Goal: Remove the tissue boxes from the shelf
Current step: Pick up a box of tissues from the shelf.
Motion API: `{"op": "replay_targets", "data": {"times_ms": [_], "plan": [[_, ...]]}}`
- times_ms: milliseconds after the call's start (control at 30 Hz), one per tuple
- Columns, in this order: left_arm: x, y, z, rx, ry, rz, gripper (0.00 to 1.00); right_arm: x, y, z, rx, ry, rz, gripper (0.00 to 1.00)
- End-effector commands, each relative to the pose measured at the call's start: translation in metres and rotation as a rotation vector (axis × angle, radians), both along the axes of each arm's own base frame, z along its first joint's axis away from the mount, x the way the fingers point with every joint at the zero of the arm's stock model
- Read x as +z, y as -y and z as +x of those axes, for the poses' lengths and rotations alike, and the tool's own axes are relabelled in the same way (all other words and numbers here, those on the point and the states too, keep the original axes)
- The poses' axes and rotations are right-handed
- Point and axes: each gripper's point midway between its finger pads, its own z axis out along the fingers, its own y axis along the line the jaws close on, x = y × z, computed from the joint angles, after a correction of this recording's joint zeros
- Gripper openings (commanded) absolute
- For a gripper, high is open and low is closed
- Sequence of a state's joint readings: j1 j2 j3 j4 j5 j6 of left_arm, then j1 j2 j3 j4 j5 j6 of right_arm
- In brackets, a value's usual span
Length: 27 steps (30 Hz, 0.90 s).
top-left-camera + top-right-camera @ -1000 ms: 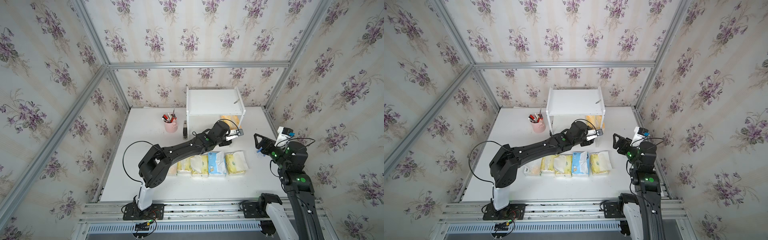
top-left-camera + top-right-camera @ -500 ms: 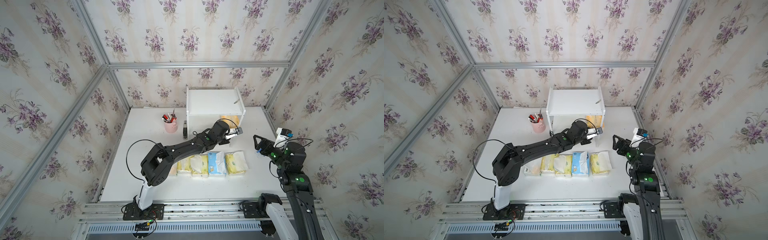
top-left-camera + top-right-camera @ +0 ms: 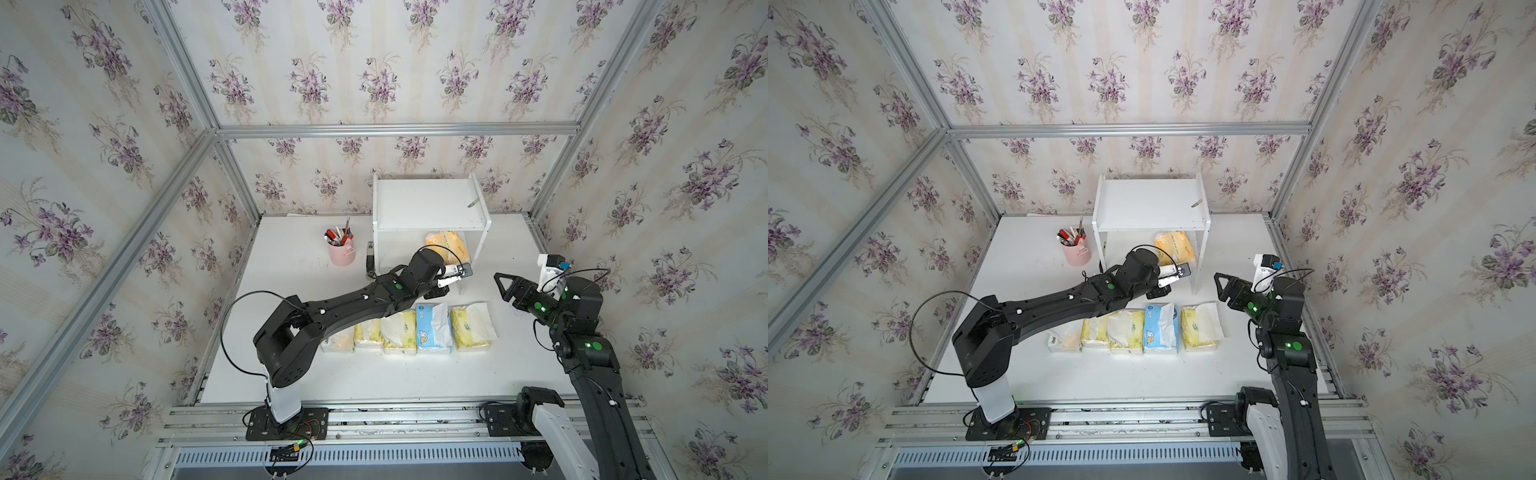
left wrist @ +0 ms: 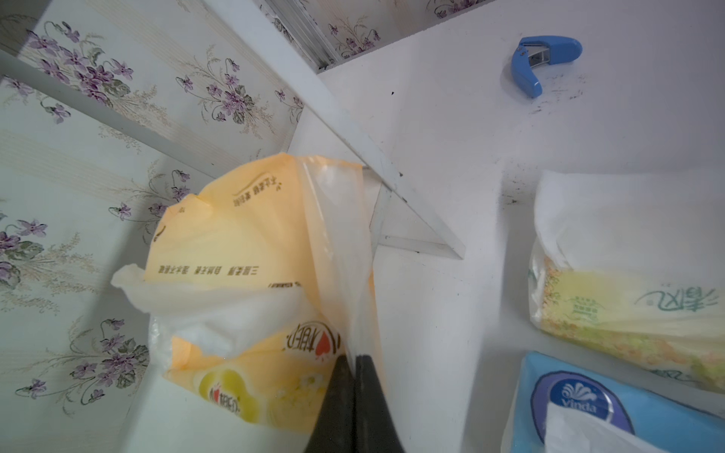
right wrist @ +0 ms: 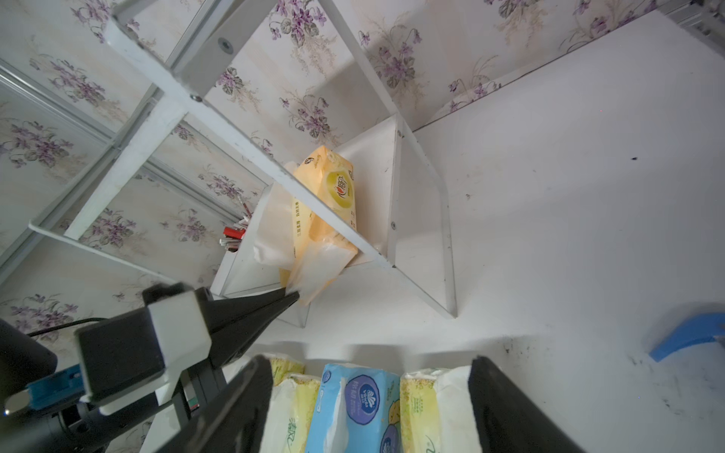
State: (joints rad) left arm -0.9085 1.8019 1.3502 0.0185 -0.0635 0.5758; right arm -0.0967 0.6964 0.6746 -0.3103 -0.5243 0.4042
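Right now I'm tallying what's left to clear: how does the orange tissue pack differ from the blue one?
The orange pack sits inside the shelf, under its top board; the blue pack lies out on the table. The left end effector is shut on the orange pack's wrapper; nothing grips the blue pack. Both show white tissue poking out.

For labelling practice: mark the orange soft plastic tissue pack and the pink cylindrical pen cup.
Orange soft plastic tissue pack (image 3: 451, 243): in a top view, on its upper face.
Pink cylindrical pen cup (image 3: 341, 254): in a top view, on its side wall.
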Motion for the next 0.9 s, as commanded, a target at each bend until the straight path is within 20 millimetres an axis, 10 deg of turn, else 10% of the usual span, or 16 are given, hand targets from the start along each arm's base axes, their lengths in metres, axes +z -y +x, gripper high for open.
{"op": "replay_targets", "data": {"times_ms": [0, 467, 867], "plan": [[0.011, -0.006, -0.009, -0.002, -0.009, -0.05, 0.0, 0.011, -0.016, -0.001, 0.094, 0.027, 0.066, 0.81], [0.025, -0.026, -0.067, -0.064, 0.041, -0.004, 0.0, 0.009, -0.051, -0.002, 0.259, -0.126, 0.372, 0.78], [0.015, -0.003, -0.09, -0.112, 0.119, 0.102, 0.0, -0.018, -0.073, 0.002, 0.308, -0.244, 0.361, 0.79]]}}
